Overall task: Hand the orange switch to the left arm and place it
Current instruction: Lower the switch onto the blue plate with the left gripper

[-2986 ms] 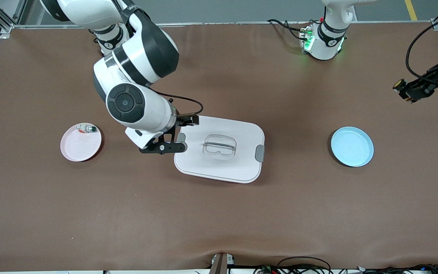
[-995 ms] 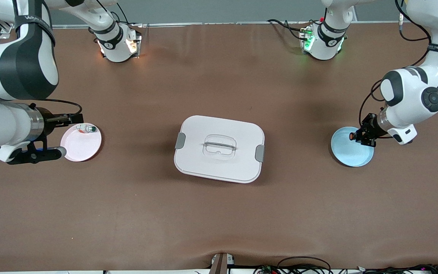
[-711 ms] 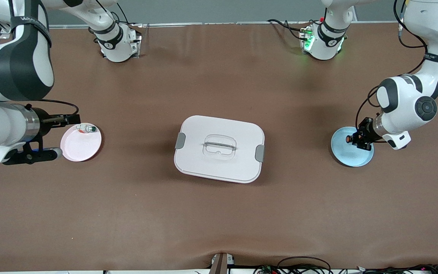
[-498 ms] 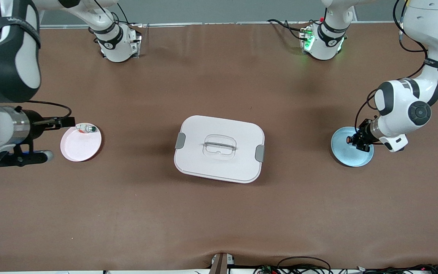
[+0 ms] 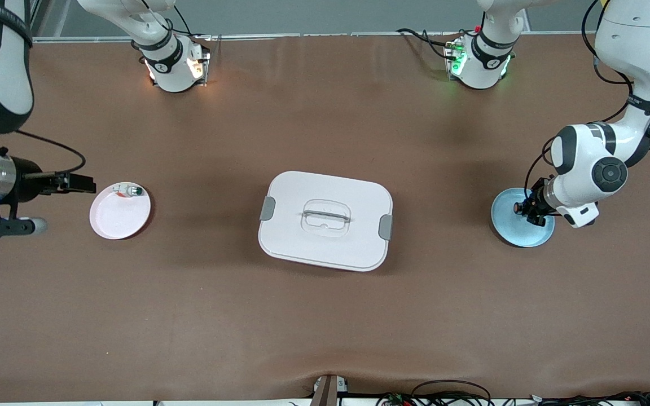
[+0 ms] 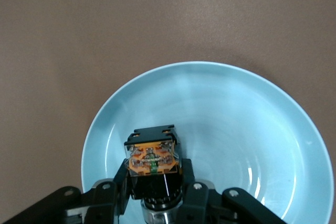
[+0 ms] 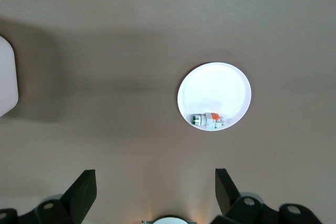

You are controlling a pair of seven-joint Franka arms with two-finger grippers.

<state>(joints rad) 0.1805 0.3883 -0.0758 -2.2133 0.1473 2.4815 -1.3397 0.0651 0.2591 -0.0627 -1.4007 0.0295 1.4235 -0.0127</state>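
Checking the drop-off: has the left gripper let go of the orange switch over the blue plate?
No: the left gripper grips the orange switch above the round blue plate.

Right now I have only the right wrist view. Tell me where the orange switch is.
Observer: The left gripper is shut on the orange switch, low over the blue plate at the left arm's end of the table.
Operator: Report whether it rests on the plate.
Observer: Cannot tell; the left wrist view shows the switch over the plate's inside, contact unclear.
Operator: Give me the box.
Observer: The box sits mid-table with its lid on, between the blue plate and the pink plate.
Operator: State my own gripper's place.
Observer: The right gripper is open, off the pink plate toward the right arm's end of the table.
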